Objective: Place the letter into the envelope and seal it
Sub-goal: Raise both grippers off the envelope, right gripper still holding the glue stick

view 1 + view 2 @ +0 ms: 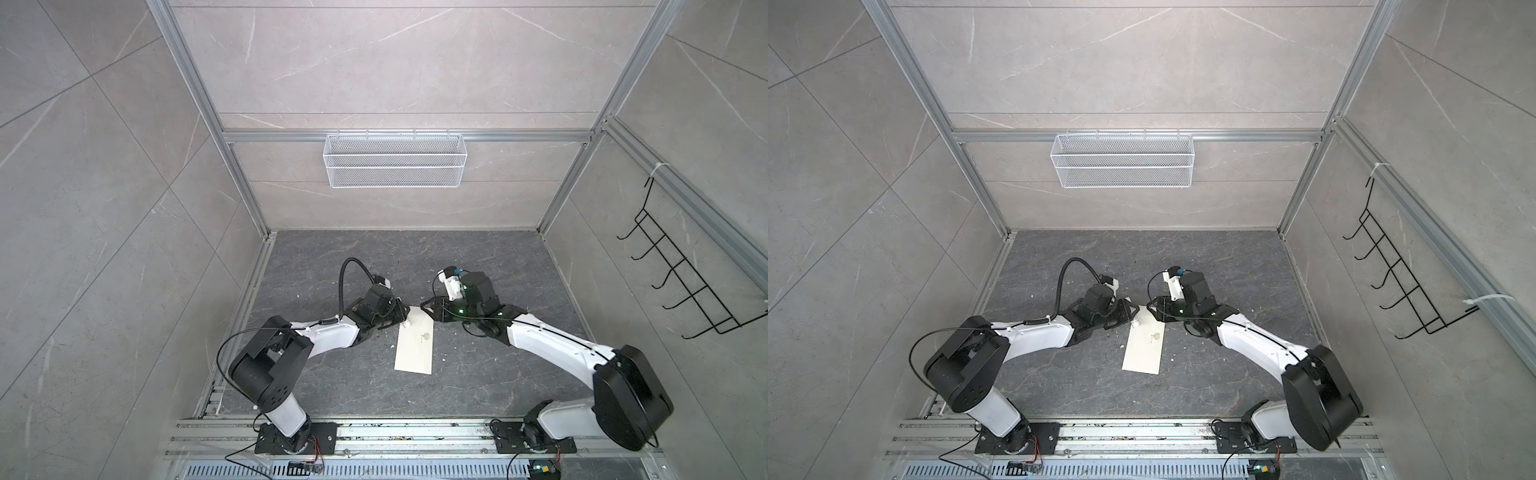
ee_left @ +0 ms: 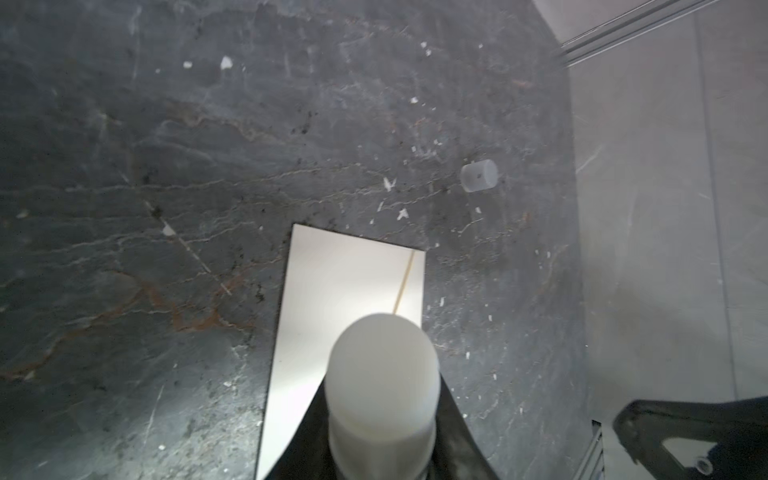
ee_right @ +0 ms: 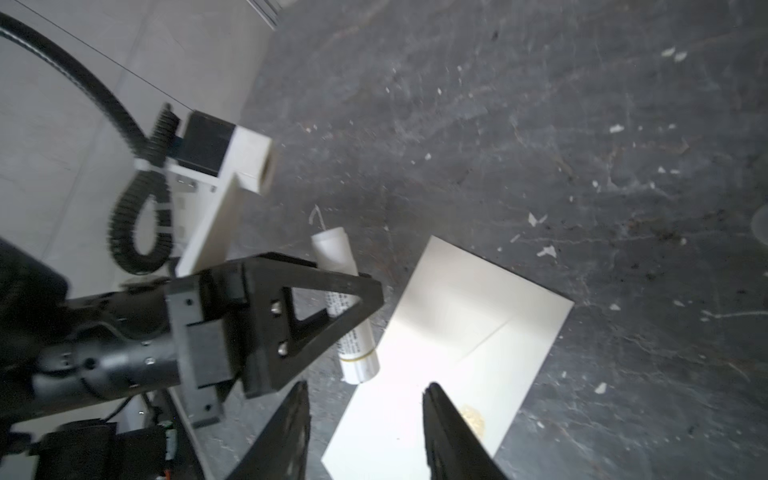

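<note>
Envelope (image 1: 415,347) lies flat at the middle of the desk (image 1: 316,266). At its far end our left gripper (image 3: 365,286) pinches a white tube (image 3: 357,353); our right gripper (image 3: 366,388) hovers spread. Only the wrist views show, perhaps, a cap (image 2: 479,176) beyond. Whether tube touches paper, we cannot tell.

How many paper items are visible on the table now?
1: the envelope lies flat in the middle of the table. There is no sign of the letter; it may be hidden inside.
</note>
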